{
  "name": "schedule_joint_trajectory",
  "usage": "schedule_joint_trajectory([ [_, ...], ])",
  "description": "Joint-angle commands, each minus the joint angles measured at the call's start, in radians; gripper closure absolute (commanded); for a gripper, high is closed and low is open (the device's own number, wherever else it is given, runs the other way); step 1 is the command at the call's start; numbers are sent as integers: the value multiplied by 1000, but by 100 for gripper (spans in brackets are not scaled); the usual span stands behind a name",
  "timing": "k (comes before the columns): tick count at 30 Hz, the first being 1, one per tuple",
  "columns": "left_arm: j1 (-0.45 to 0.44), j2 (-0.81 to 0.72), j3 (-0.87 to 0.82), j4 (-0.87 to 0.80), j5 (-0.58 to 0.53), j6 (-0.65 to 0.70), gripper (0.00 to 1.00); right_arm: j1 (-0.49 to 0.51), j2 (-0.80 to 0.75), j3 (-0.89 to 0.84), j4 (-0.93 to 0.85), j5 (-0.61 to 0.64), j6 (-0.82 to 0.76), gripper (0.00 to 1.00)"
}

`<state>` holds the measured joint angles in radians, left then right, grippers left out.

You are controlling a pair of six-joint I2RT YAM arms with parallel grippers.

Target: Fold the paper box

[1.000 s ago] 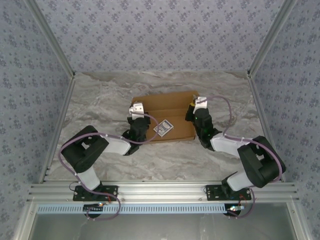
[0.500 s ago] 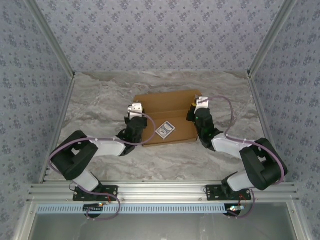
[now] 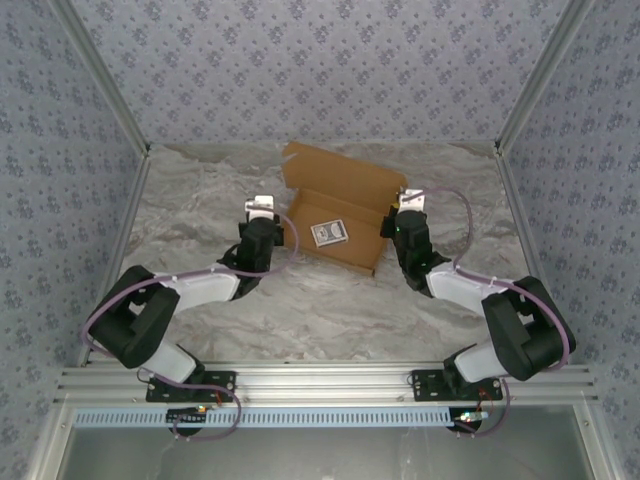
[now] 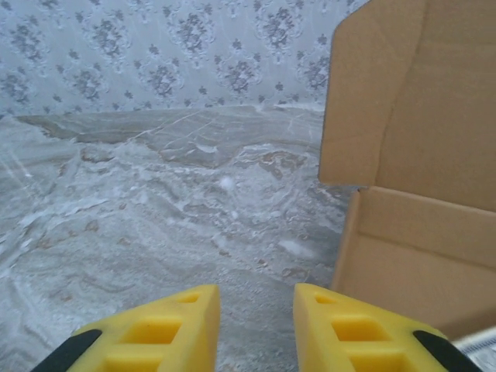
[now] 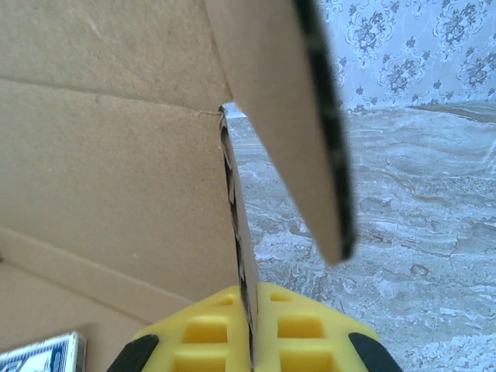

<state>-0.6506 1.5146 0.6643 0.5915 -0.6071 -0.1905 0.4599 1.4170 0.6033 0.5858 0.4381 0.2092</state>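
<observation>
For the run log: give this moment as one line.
paper box: lid flap raised | left gripper: open, empty, beside box | right gripper: shut on box side wall | card: in box

Blue-grey floral wallpaper walls (image 3: 320, 70) (three sides) enclose a grey-white marbled tabletop (image 3: 190, 200); silver aluminium rail (image 3: 330, 380) along its near edge.

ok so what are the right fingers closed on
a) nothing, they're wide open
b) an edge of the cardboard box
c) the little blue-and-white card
b: in the right wrist view the right fingers pinch a thin upright wall of the paper box, while the blue-and-white card lies loose inside it.
</observation>
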Motion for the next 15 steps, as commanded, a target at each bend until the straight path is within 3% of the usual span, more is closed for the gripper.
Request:
schedule_joint_trajectory([
  [1, 41, -3, 56, -70, 103, 22, 63, -16, 2, 45, -53, -6, -31, 99],
  [5, 149, -20, 115, -185, 348, 62, 42, -50, 2, 71, -104, -68, -59, 99],
  [8, 223, 23, 212, -283, 543, 128, 32, -83, 8, 95, -137, -133, -84, 99],
  [15, 338, 223, 503, -433, 901, 248, 25, -134, 44, 153, -191, -250, -150, 99],
])
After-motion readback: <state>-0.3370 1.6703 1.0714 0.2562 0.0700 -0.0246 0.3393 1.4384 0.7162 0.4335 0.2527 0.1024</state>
